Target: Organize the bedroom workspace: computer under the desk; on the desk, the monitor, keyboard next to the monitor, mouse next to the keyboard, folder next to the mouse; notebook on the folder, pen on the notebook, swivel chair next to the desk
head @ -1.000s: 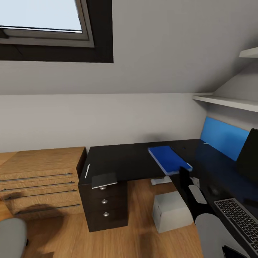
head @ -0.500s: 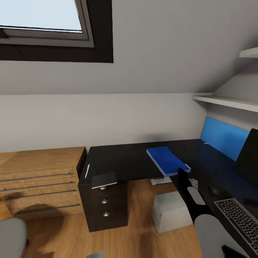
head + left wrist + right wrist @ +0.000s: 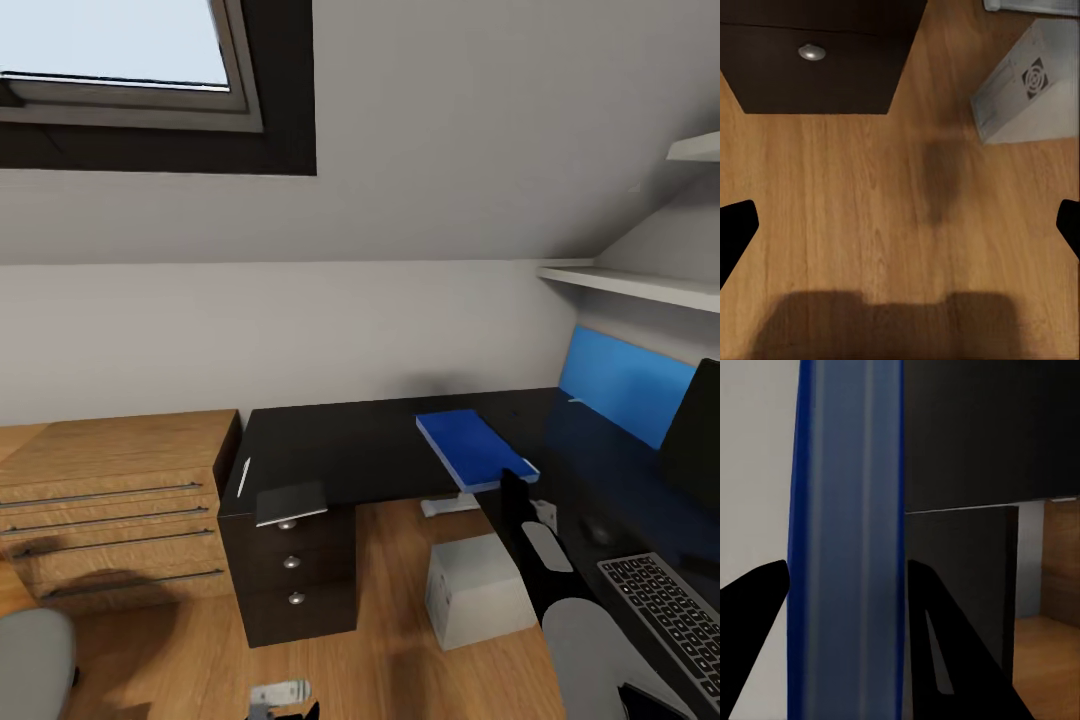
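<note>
The blue folder (image 3: 474, 446) is held level over the near corner of the glossy black desk (image 3: 590, 465), with my right gripper (image 3: 514, 482) shut on its near end. In the right wrist view the folder's edge (image 3: 846, 547) runs between the black fingers (image 3: 937, 622). The monitor (image 3: 696, 436) and keyboard (image 3: 664, 610) are on the desk at the right. The pale computer (image 3: 478, 590) stands on the floor beside the desk. The dark notebook (image 3: 291, 502) and the pen (image 3: 243, 477) lie on the black cabinet desk (image 3: 330, 450). My left gripper (image 3: 900, 225) is open above the floor.
A light wooden drawer unit (image 3: 110, 495) stands left of the cabinet desk. The grey swivel chair (image 3: 35, 655) shows at the lower left corner. White shelves (image 3: 630, 285) hang above the desk's blue back panel (image 3: 625, 385). A drawer knob (image 3: 811, 52) and the computer (image 3: 1027, 82) show in the left wrist view.
The folder shifted slightly left, then back right, still in the right gripper. The left gripper has risen into the bottom edge of the head view.
</note>
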